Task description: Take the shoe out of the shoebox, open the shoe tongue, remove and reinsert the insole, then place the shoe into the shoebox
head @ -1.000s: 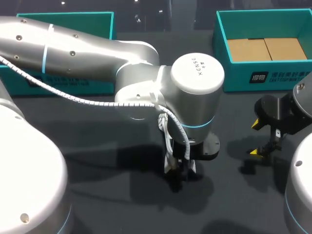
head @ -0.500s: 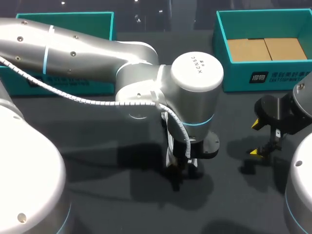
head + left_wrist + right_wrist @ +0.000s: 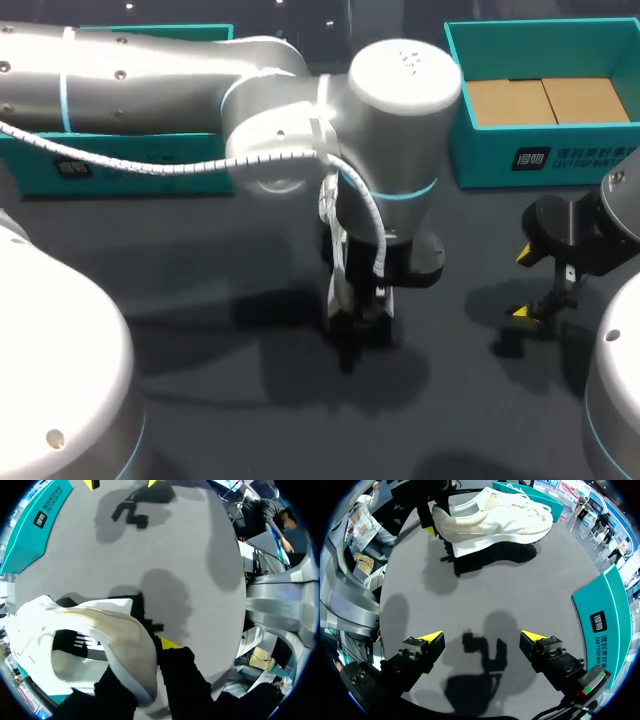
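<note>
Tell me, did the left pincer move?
Yes. The left pincer, holding the white shoe, shifted up the head view, closer to the teal shoebox's level.

Shoe (image 3: 492,515) hidden under left arm (image 3: 150,60) in head view, teal box (image 3: 130,170) behind it partly covered

Overhead light, soft overlapping shadows.
In the head view the dark surface (image 3: 480,240) sat dim, shadows pooling lower centre beneath the left arm (image 3: 400,110), whose silver shell shone; the white shoe (image 3: 490,515) caught bright light, throwing doubled shadows.
</note>
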Robot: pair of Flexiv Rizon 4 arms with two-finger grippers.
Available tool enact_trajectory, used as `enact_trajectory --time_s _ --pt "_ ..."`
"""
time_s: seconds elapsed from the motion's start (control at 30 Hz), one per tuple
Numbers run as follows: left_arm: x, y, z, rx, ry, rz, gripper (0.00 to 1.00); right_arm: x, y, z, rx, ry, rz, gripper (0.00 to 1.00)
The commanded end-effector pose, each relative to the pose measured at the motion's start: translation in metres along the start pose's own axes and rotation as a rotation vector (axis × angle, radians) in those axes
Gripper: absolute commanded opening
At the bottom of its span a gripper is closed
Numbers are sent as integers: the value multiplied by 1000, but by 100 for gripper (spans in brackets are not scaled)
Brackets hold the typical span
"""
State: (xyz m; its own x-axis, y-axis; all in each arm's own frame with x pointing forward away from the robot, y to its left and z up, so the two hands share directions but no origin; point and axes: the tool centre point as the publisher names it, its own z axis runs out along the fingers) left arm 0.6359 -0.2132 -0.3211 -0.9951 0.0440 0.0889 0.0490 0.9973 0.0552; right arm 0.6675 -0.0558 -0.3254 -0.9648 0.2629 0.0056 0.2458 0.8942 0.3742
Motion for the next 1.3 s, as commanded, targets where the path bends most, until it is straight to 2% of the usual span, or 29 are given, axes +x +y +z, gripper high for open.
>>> enact_trajectory --time_s 0.03,0.13,0.2,0.77,0.8,0.97,1.17,1.3 --pt "-17 41 -64 4 28 3 0 2 -1 -1 0 -3 0 100" --pt "-28 67 -94 -10 -2 -32 0 2 -1 -1 0 -3 0 100" --pt "-32 82 -108 10 -20 -43 0 2 -1 -1 0 -3 0 100" --pt "-32 82 -108 10 -20 -43 0 2 -1 -1 0 -3 0 100" --pt "-33 84 -117 -2 -42 -32 0 2 -1 -1 0 -3 0 100" --pt "-51 125 -156 30 -14 -13 0 2 -1 -1 0 -3 0 100" --pt "-74 186 -184 66 32 -3 0 2 -1 -1 0 -3 0 100" --pt "-93 224 -196 60 36 8 0 2 -1 -1 0 -3 0 100"
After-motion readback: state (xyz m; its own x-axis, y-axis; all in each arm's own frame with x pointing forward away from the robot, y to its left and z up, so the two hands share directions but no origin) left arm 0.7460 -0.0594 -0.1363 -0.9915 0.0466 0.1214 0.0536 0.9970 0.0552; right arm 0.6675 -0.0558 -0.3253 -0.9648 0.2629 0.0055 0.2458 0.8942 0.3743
